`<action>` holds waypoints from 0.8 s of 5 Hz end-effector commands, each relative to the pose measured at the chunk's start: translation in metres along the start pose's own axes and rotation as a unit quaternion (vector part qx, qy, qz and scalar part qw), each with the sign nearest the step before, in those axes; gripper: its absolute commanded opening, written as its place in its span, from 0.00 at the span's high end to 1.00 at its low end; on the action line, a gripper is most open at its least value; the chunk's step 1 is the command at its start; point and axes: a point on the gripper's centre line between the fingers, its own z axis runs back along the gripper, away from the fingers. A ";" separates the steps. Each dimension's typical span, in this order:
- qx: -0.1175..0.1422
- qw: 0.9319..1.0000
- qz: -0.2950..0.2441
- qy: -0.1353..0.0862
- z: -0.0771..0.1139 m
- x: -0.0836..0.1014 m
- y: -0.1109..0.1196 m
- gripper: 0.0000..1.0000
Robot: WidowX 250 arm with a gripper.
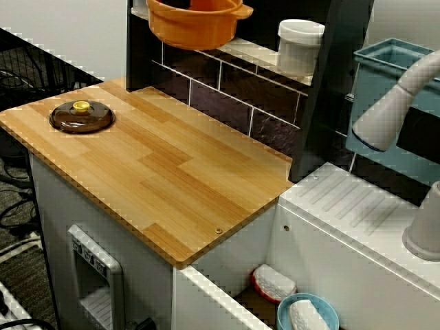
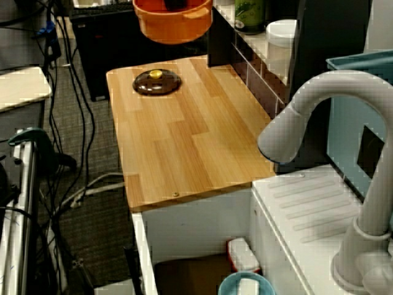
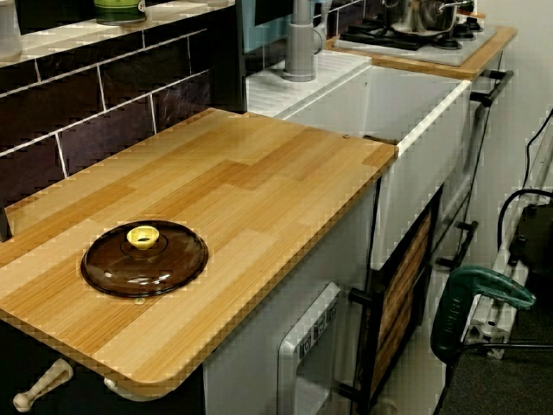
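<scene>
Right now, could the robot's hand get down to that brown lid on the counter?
Probably, though not freely: the brown lid lies alone on the counter with nothing covering it, but the hand, barely in view, seems busy holding the orange pot.

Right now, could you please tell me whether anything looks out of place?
The pot hangs in the air over the counter, nothing visible beneath it, while a brown lid lies alone on the wood. Nothing looks spilled or damaged.
</scene>
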 end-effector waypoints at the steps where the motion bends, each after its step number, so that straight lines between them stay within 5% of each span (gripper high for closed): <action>1: 0.007 1.000 0.001 -0.024 0.019 -0.003 0.010 1.00; 4: 0.003 1.000 0.005 -0.019 0.017 -0.003 0.013 1.00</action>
